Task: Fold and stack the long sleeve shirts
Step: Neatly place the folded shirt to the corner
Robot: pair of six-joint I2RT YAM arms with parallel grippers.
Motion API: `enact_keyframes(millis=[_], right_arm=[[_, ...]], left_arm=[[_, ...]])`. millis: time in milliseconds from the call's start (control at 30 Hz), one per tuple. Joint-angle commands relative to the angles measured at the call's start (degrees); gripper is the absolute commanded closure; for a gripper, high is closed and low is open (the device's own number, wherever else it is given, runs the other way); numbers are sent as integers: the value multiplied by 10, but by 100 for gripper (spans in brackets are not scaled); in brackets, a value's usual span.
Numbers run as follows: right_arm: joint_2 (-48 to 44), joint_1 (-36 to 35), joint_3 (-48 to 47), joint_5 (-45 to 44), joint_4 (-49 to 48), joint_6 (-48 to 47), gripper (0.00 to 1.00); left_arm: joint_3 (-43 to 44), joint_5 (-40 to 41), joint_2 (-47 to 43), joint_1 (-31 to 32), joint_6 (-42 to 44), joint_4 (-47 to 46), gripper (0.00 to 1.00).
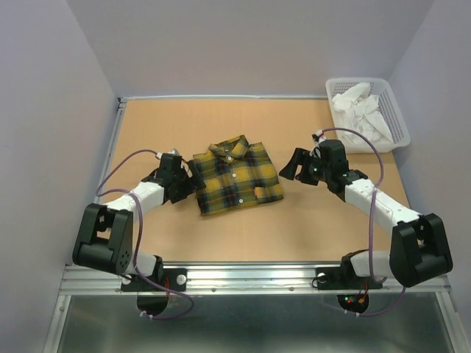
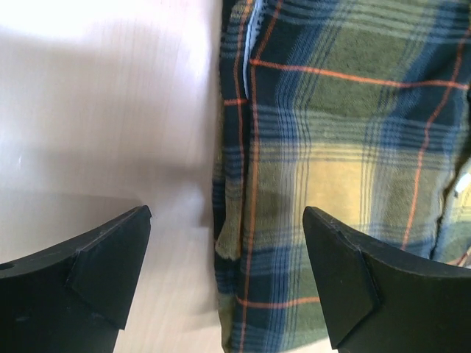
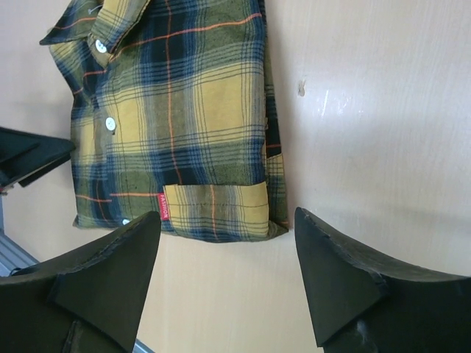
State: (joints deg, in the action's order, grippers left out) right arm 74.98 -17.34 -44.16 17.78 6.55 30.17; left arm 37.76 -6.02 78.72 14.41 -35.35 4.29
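My left end effector is released and empty, jaws straddling the shirt's left edge; can't tell if it's touching. My right end effector is also released and empty, just off the shirt's right edge with a gap. Shirt lies folded mid-surface, buttons up, collar away from me. Red tag sits near its front right corner. Basket of white cloth sits at the far right.

A white plastic basket of crumpled white cloths sits on the tan tabletop, well beyond the jaws of the right gripper.
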Motion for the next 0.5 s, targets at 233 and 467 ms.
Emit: enact_keyframes(millis=[233, 467], right_arm=[[-60, -5, -29, -16, 32, -35, 21], [-75, -5, -71, -35, 69, -60, 21]], left_arm=[[72, -17, 148, 3, 52, -73, 42], [115, -23, 189, 95, 92, -69, 100]])
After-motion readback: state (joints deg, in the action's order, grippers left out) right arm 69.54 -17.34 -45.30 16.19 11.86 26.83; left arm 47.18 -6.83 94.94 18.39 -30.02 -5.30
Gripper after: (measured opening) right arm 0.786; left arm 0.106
